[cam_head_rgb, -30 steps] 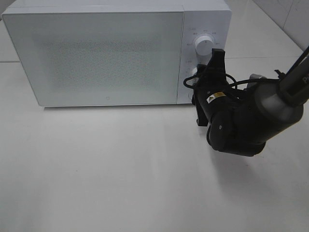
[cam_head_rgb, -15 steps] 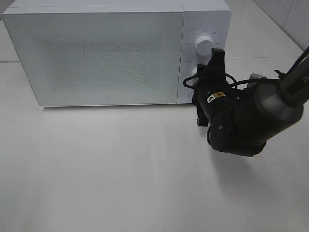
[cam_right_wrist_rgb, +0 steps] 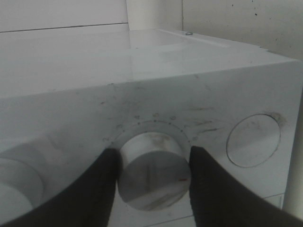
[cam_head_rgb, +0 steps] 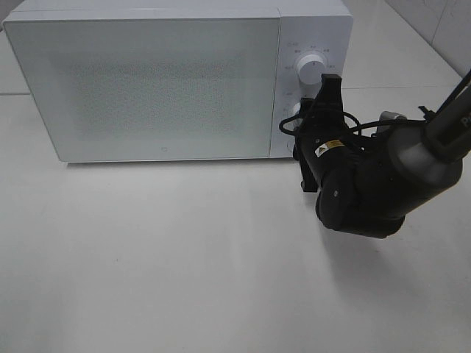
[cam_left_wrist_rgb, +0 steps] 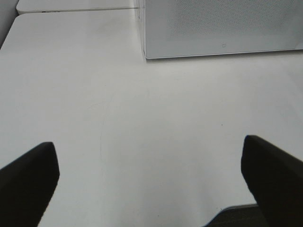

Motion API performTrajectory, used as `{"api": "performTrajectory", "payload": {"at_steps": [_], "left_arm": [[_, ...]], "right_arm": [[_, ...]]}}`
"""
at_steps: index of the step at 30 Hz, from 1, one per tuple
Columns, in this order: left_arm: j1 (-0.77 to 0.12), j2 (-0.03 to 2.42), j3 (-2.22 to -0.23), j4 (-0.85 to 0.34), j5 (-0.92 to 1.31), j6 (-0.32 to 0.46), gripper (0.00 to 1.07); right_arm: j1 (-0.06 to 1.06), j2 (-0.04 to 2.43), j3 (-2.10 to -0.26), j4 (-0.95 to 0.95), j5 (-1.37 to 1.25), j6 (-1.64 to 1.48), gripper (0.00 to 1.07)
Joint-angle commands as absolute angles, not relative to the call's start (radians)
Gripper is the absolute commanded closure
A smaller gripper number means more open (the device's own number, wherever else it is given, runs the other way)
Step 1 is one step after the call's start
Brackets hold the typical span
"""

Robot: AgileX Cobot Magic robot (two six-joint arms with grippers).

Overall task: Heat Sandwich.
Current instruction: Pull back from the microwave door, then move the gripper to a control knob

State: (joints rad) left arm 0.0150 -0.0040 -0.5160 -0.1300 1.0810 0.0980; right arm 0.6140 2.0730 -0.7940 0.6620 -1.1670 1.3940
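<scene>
At the upper right of the overhead view, the right gripper (cam_right_wrist_rgb: pixel 152 158) pinches the lower dial (cam_right_wrist_rgb: pixel 152 187) of a boxy white microwave (cam_head_rgb: pixel 147 81), a black finger on either side of the smooth round knob. The left gripper (cam_left_wrist_rgb: pixel 151 172) hangs spread wide over the bare, matte white table (cam_head_rgb: pixel 184 257). The sandwich is nowhere in view, presumably behind the closed door (cam_head_rgb: pixel 154 88) with its speckled, frosted panel, so loading looks done and the heating has yet to be set and run.
</scene>
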Motion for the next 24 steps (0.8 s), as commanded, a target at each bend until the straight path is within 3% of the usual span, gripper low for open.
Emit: {"api": "performTrajectory", "payload": {"at_steps": [1,11,13,17,24], "left_arm": [[0.018,-0.024,-0.515,-0.137,1.071,0.091,0.06],[0.018,-0.024,-0.515,-0.137,1.071,0.091,0.06],[0.018,-0.024,-0.515,-0.137,1.071,0.091,0.06],[0.018,-0.024,-0.515,-0.137,1.071,0.091,0.06],[0.018,-0.024,-0.515,-0.137,1.071,0.091,0.06]], "right_arm": [[0.617,2.065,-0.82,0.62,-1.222,1.38,0.85],[0.616,2.065,-0.82,0.679,-1.288,1.344,0.57],[0.616,2.065,-0.82,0.692,-1.291,1.333,0.45],[0.616,2.065,-0.819,0.69,-1.291,1.335,0.32],[0.616,2.064,-0.819,0.681,-1.29,1.334,0.31]]}}
